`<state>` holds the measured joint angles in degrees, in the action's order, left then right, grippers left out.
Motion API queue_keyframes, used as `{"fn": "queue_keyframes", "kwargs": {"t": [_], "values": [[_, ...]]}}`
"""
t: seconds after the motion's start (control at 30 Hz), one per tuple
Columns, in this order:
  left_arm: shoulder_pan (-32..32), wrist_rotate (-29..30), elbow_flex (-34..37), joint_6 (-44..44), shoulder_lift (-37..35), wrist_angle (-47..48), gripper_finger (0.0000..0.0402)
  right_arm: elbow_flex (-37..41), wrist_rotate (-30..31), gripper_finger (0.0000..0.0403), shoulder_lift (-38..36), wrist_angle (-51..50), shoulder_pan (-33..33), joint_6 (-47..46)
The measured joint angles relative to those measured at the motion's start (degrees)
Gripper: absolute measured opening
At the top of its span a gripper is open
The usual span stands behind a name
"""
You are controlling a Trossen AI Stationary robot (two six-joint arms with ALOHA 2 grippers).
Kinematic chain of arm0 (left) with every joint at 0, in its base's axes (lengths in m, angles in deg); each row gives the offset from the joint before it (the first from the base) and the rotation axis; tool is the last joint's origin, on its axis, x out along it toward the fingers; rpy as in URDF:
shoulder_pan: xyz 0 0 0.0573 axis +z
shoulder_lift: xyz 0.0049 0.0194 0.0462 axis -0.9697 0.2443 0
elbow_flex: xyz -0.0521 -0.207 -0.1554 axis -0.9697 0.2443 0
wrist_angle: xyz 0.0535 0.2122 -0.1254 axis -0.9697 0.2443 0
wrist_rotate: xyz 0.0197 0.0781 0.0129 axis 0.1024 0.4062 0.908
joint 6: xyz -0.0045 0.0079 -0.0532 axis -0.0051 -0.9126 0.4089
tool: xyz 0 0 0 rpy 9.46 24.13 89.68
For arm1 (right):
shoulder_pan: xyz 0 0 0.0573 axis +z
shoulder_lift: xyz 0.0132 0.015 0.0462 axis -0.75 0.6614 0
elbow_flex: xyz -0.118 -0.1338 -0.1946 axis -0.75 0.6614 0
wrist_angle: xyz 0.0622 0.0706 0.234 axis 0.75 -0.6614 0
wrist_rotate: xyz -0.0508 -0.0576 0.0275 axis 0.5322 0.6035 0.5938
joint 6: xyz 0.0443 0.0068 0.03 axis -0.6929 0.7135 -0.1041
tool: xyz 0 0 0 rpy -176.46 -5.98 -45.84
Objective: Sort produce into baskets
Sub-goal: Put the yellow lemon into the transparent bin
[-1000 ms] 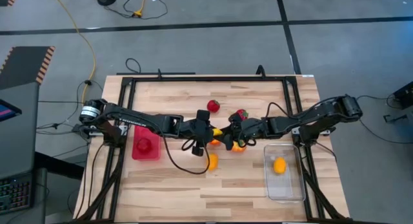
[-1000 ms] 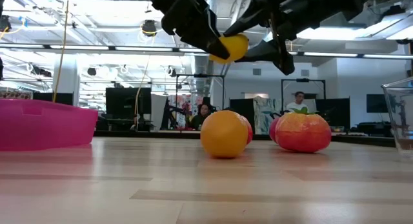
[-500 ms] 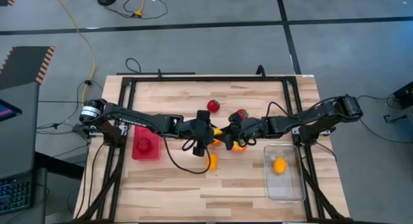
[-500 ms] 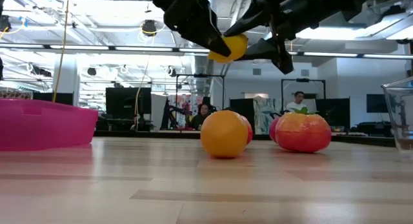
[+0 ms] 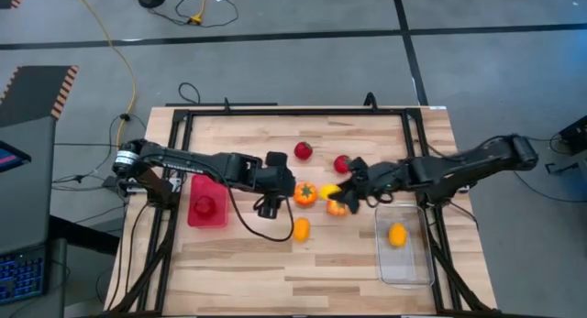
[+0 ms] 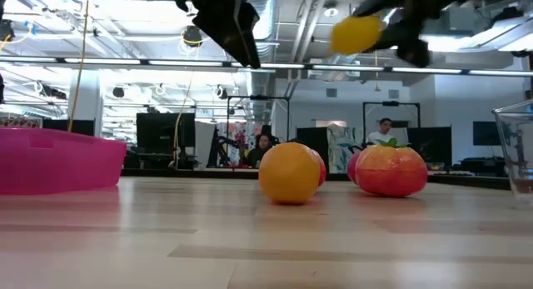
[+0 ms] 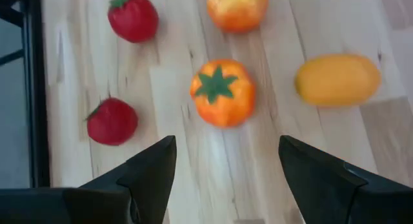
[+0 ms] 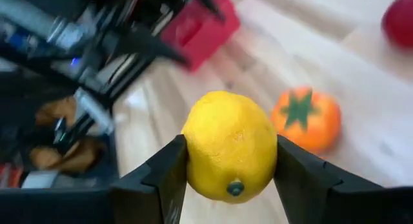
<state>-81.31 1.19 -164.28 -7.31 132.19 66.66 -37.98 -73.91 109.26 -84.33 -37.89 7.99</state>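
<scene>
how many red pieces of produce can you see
3. One red piece lies in the red bin; one and another sit on the table toward its far edge. Others may hide under the arms.

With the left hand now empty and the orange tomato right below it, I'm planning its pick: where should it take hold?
Take the orange tomato across its round middle, coming straight down from above. It sits upright, green top up, with bare wood on both sides, so the open left hand can straddle it. The right hand holds the lemon.
</scene>
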Motion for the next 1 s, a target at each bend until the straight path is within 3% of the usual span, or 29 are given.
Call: {"fn": "queue_keyframes", "kwargs": {"t": [0.23,0.5,0.73,1.0], "values": [[0.00,-0.02,0.00,0.24,0.28,0.27,0.0261,0.00,-4.21,0.0223,-10.60,-18.45,8.48,-8.81],[0.00,-0.53,0.00,1.20,0.28,0.28,0.0261,0.00,-4.30,0.0223,-14.72,-36.64,17.66,-26.26],[0.00,-0.53,0.02,1.20,0.28,0.25,0.0261,0.00,-8.41,0.0223,-14.28,-39.97,22.66,-35.32],[0.00,-0.53,0.02,1.22,0.28,0.25,0.0261,0.00,-8.95,0.0238,-14.06,-39.99,24.79,-36.23]]}}
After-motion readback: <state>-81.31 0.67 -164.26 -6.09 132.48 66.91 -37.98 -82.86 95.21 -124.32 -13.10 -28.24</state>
